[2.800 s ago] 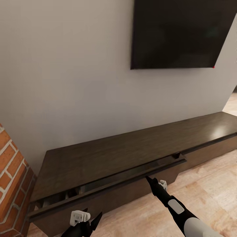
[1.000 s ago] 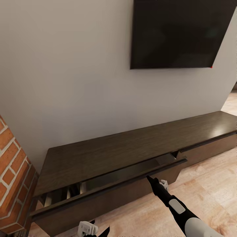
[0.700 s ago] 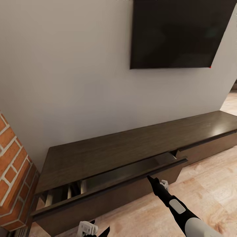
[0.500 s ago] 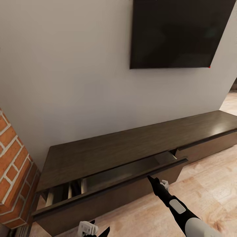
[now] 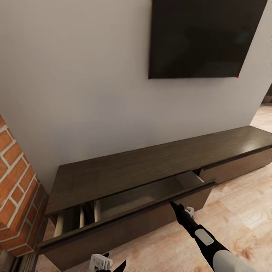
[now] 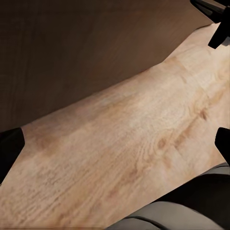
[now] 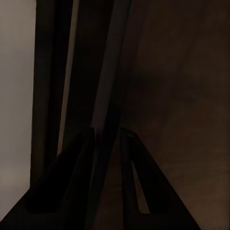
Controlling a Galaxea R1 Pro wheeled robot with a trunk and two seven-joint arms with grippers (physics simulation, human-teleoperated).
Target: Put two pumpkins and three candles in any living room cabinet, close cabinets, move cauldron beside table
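Your left gripper hangs low with its fingers spread and empty over the pale plank floor, just in front of the long dark brown wood cabinet. Further right, your right gripper pinches the top lip of the part-open, pale-lined drawer — jaws nearly shut on it. Pull straight out, level, lest the lip slip free — I'd judge it needs more opening for a pumpkin.
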